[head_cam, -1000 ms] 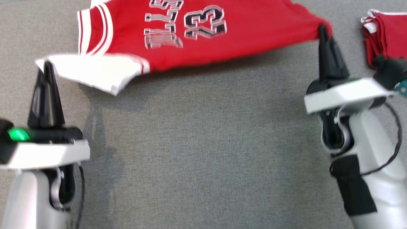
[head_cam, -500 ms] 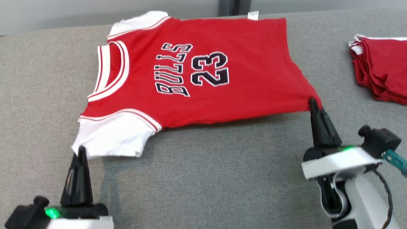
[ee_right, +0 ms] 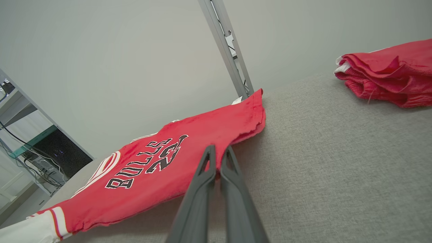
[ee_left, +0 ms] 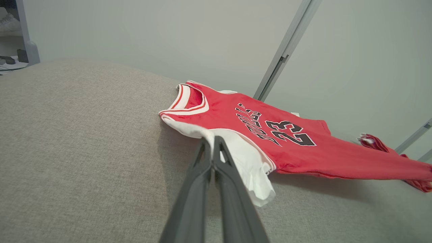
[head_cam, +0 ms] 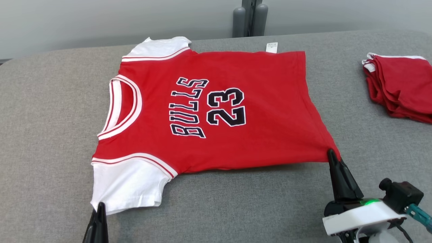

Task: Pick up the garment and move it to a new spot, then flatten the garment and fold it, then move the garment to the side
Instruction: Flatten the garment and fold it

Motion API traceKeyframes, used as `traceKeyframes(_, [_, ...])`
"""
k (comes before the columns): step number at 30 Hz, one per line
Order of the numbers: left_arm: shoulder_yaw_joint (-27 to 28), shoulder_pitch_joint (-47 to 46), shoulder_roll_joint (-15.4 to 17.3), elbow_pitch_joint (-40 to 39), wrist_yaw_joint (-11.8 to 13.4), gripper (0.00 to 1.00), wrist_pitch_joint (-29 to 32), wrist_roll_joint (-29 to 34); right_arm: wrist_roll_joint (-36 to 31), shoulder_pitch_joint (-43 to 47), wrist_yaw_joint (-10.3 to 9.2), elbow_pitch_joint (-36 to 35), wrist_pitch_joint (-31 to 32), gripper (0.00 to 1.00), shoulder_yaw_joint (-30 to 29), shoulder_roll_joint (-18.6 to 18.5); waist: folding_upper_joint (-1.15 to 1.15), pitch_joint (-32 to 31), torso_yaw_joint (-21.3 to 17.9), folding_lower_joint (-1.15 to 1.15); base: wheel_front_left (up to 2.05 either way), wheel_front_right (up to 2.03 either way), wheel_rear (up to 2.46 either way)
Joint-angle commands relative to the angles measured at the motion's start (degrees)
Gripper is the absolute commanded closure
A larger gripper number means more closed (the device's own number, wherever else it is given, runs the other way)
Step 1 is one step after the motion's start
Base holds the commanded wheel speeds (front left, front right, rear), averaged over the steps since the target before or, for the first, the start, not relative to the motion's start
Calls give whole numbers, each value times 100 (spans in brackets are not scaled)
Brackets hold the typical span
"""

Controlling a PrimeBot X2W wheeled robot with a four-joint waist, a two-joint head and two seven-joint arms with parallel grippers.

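Note:
A red jersey [head_cam: 236, 111] with white sleeves and "BULLS 23" on it lies spread on the grey table [head_cam: 236, 209], neck to the left. My left gripper [head_cam: 100, 204] is shut on the corner of the near white sleeve [ee_left: 236, 152], and the pinch shows in the left wrist view at that gripper [ee_left: 212, 140]. My right gripper [head_cam: 330, 152] is shut on the near right hem corner, seen up close as the right gripper [ee_right: 219, 149] on red cloth [ee_right: 189, 152]. The near edge sits slightly raised above the table.
A stack of folded red garments [head_cam: 401, 91] lies at the table's right, also the stack [ee_right: 388, 74]. A grey metal post [head_cam: 249, 17] rises behind the far edge against a pale wall. Bare grey table stretches in front of and left of the jersey.
The head camera has shifted. The jersey, held up and stretched between both grippers, has come down and now lies spread on the table, both grippers still shut on its near corners.

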Motion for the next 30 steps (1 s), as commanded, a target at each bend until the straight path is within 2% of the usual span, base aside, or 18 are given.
traceKeyframes(1, [-23,78,19,-51,30,100,-9,17,13,101,2,-68,-41,100,-31,-40,0,-30,-2,0,0,0,0])
traceKeyframes(9, [-303,505,17,-299,-42,100,-9,82,-47,618,2,-373,-41,100,-26,-170,0,-119,7,0,0,0,0])
traceKeyframes(17, [-343,876,16,-511,-105,100,-9,170,-24,966,2,-502,-24,100,-77,-175,0,-95,-20,0,0,0,0])
traceKeyframes(25, [-345,276,16,-306,122,100,-9,121,136,718,2,-57,-21,100,-62,-119,0,-144,9,0,0,0,0])
traceKeyframes(29, [-354,-97,17,-55,166,100,-9,118,203,561,2,248,-28,100,-7,-98,0,-224,22,0,0,0,0])
traceKeyframes(30, [-302,-76,19,-17,112,100,-9,114,214,534,2,318,-29,100,7,-95,0,-253,26,0,0,0,0])
